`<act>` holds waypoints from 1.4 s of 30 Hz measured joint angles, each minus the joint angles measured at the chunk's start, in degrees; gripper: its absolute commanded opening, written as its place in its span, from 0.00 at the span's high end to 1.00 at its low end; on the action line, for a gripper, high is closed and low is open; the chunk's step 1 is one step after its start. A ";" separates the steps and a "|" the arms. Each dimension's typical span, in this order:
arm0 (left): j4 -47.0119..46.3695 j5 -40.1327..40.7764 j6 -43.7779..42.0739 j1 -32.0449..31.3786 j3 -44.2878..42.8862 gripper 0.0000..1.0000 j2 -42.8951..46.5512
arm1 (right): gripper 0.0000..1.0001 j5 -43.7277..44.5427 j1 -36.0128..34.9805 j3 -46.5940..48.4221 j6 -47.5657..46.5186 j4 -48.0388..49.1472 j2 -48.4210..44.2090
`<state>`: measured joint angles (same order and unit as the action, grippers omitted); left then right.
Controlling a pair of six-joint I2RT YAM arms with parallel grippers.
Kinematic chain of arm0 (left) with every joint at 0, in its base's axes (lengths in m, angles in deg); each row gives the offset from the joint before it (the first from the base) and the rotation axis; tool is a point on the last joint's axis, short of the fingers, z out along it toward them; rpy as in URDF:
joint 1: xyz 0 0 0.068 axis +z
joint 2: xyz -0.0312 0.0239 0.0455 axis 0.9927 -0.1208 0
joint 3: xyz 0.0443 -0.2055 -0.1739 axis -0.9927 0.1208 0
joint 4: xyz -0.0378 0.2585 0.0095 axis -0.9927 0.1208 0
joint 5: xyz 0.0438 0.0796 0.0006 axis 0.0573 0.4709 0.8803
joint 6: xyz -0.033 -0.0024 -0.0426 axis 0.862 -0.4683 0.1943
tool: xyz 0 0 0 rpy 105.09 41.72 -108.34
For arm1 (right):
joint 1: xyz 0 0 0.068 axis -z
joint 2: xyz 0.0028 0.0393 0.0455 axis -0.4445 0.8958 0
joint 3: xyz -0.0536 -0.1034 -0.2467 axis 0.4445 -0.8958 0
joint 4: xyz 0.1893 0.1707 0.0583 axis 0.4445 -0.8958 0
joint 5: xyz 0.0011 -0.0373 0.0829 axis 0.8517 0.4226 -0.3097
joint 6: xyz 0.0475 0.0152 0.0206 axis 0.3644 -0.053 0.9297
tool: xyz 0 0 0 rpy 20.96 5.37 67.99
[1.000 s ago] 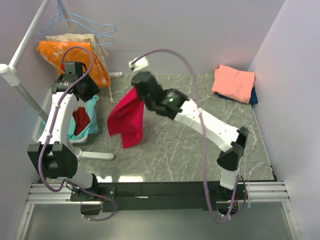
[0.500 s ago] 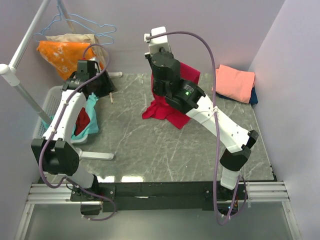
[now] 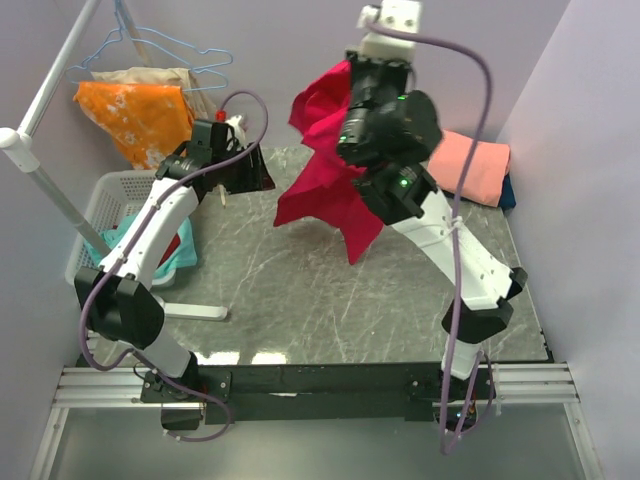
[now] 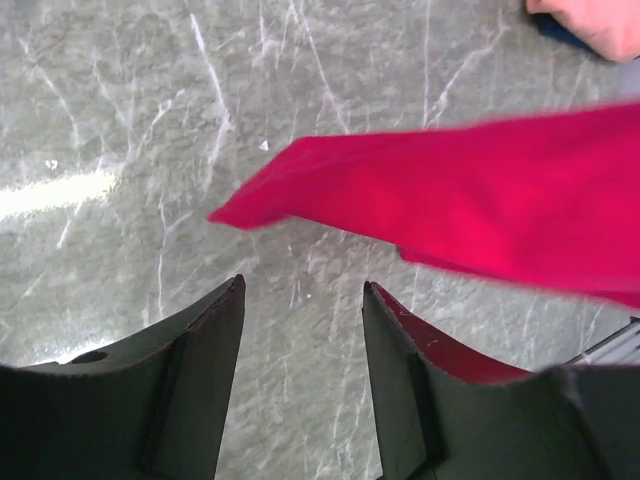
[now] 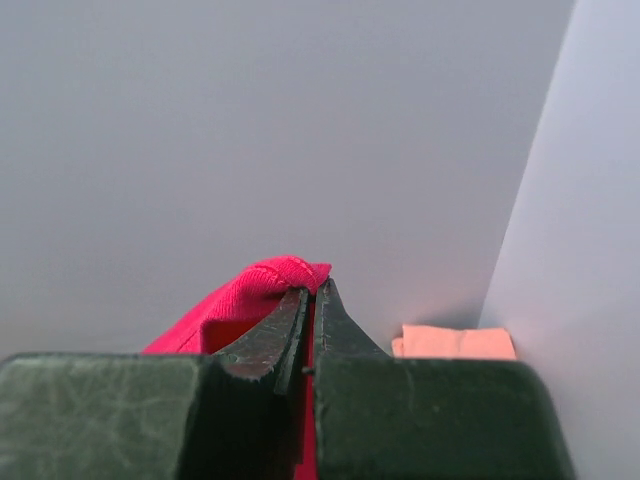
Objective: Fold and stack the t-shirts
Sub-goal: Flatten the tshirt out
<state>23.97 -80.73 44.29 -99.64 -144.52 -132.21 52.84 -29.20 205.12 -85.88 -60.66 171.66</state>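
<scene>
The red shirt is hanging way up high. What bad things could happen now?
1. The right gripper pinches only a small edge of the red shirt, so it might slip out and drop in a heap.
2. The left gripper is open and holds nothing; the shirt's dangling corner looks blurred, so a grab may miss.
3. The salmon-pink shirt lies folded close by; the hanging cloth could brush and muss it.
</scene>
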 measured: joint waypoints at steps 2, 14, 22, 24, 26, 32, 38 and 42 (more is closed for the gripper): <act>-1.01 -1.09 0.07 0.31 0.24 0.43 0.00 | 1.00 0.13 0.02 0.61 -1.99 3.15 -1.18; -15.91 -22.29 7.76 -0.66 7.17 0.32 -12.46 | 1.00 0.83 0.15 1.66 -6.23 8.57 -4.33; -23.17 -35.87 13.07 -5.51 7.13 0.26 -20.72 | 1.00 1.64 0.15 1.66 -6.69 8.52 -4.33; -25.16 -38.80 14.82 -6.54 7.10 0.25 -21.99 | 1.00 1.64 0.15 1.66 -6.69 8.52 -4.33; -28.06 -41.44 17.44 -7.39 7.10 0.24 -23.10 | 1.00 1.64 0.15 1.73 -6.69 8.50 -4.31; -44.52 -46.10 32.72 -7.76 9.20 0.22 -25.86 | 1.00 1.66 0.15 2.21 -6.51 8.17 -4.26; -68.35 -45.86 56.02 -7.37 14.69 0.21 -29.14 | 1.00 1.68 0.00 2.21 -6.40 7.54 -4.26; -83.71 -43.47 71.63 -7.06 18.51 0.23 -31.67 | 1.00 1.68 -0.15 2.19 -6.38 7.17 -4.26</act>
<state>-59.74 -124.20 115.91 -106.70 -126.00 -163.88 54.52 -29.36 207.31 -92.27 -53.49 167.40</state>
